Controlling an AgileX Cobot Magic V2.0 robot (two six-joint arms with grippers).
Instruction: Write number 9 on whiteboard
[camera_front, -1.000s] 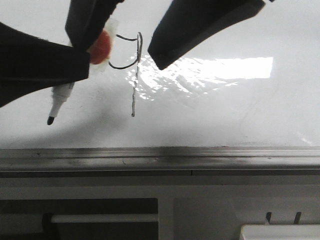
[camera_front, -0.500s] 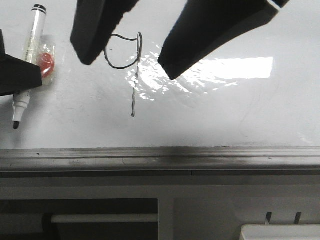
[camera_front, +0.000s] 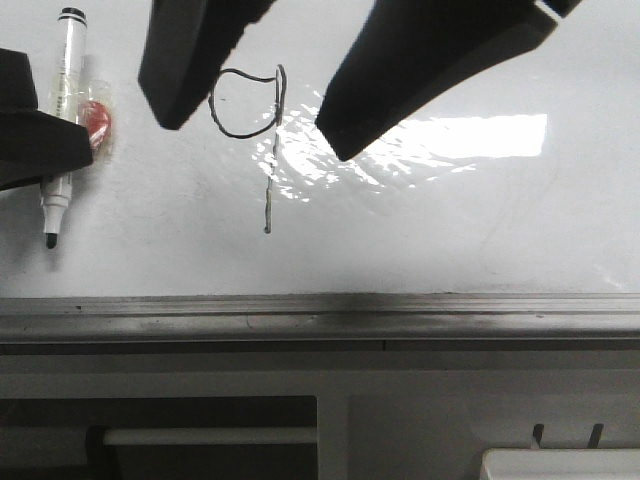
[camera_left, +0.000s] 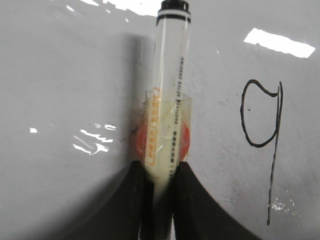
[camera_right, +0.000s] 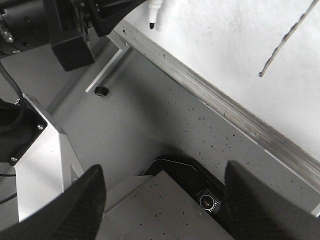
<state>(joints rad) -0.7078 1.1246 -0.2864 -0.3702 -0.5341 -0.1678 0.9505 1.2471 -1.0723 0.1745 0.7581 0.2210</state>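
Note:
The whiteboard (camera_front: 450, 230) bears the number 9 (camera_front: 268, 130), a black loop joined to a long stem; it also shows in the left wrist view (camera_left: 262, 135). My left gripper (camera_front: 20, 130) at the far left is shut on a white marker (camera_front: 62, 110) with an orange-red patch taped to it, its black tip pointing at the rail. The left wrist view shows the fingers (camera_left: 135, 200) clamped on the marker (camera_left: 170, 75), left of the 9. My right gripper (camera_front: 255, 140) is open and empty, close to the camera, its fingers either side of the 9's top.
A grey metal rail (camera_front: 320, 315) runs along the whiteboard's lower edge, also seen in the right wrist view (camera_right: 200, 95). A bright glare patch (camera_front: 470, 135) lies right of the 9. Below the rail are grey robot base parts (camera_right: 150, 130).
My left gripper has carried the marker left, away from the 9, uncovering its loop. In the last half second it shifted slightly right. My right gripper's fingers came down slightly early on.

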